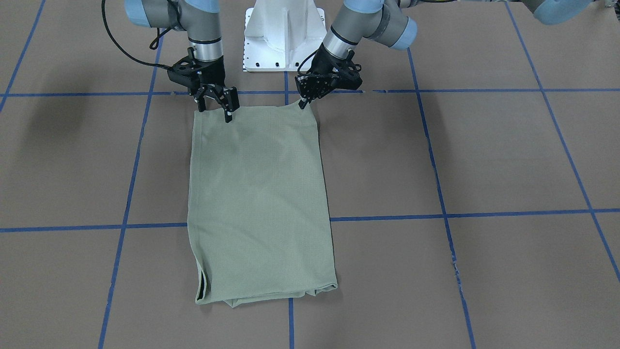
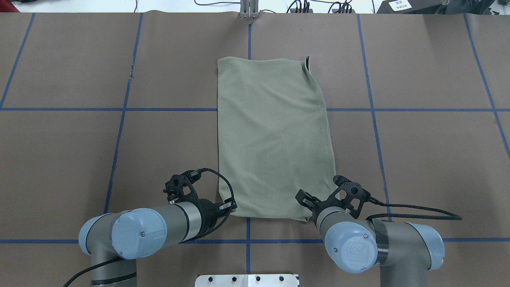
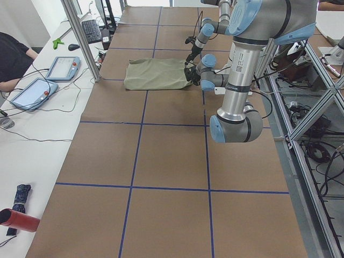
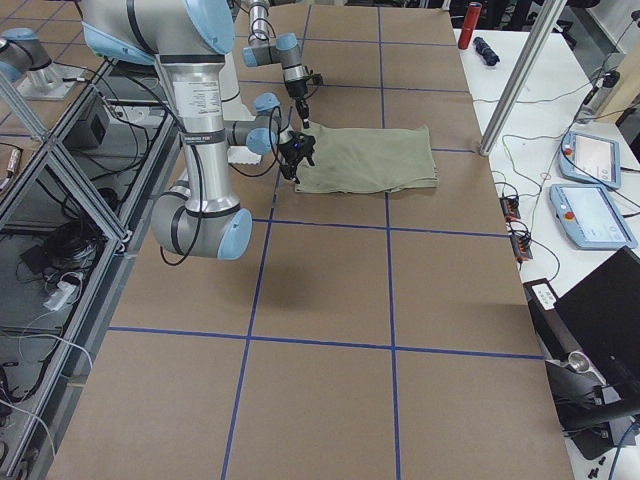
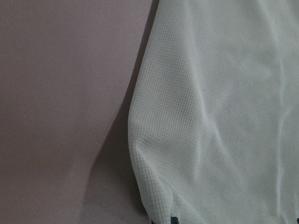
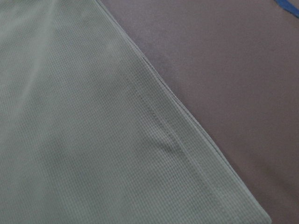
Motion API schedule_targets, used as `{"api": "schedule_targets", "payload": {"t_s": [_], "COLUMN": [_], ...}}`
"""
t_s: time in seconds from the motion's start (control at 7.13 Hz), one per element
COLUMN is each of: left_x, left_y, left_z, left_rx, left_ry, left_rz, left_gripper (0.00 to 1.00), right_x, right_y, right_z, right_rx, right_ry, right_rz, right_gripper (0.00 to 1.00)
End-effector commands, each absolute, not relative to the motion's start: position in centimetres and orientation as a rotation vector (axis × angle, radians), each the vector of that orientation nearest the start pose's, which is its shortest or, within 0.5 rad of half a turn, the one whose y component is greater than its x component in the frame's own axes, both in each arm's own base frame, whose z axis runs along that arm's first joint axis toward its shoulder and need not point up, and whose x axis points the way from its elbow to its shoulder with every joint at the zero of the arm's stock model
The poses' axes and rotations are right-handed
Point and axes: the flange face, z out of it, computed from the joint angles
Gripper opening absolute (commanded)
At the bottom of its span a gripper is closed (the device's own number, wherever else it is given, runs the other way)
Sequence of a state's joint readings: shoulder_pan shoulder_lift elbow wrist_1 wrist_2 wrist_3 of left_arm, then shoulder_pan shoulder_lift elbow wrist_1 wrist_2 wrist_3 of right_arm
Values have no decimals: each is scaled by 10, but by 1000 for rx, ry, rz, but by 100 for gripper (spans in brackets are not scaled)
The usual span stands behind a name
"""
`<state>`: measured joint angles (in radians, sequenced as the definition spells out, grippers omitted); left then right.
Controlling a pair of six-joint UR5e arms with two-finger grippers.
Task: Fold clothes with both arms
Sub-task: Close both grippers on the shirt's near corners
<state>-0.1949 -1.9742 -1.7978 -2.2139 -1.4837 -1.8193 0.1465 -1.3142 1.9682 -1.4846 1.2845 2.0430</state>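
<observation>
Midway, by the look of it: the pale green shirt (image 1: 261, 194) lies flat in the middle of the brown worktop (image 1: 484, 155). It is already narrowed to a long strip, with no sleeve showing at either side. One short end sits close to the robot's white base (image 1: 285, 34); the other, where stacked layers show at the edge, points away. What seems left is to bring one short end over the other, perhaps more than once.

Both arms hang low over the near end, one at each corner. The right pincer (image 1: 216, 110) is spread wide, one finger at the corner's outer edge and the other over the cloth, gripping nothing as yet. The left pincer (image 1: 303, 101) is seen edge-on, its tip touching the opposite corner, where the cloth rises in a small peak. Its fingers are pressed together on the fabric; the view from its wrist shows only rumpled knit beside bare worktop.
</observation>
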Motion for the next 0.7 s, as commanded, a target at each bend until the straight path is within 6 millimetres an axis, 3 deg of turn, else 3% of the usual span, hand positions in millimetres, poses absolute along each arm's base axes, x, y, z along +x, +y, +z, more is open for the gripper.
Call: {"api": "schedule_targets", "payload": {"t_s": [0.0,0.56], "left_x": [569,569], "left_y": [-257,-257], "left_z": [257,257], "left_rx": [42,40], "left_ry": [1284,1286], "left_rz": [-437,-436], "left_gripper": [0,0], "right_x": [-531,-540], "right_y": [-237,-238], "right_z": [338,341], "right_rx": [149,167], "right_ry": [-787,-782], "right_rz": [687,700], "right_gripper": [95,90]}}
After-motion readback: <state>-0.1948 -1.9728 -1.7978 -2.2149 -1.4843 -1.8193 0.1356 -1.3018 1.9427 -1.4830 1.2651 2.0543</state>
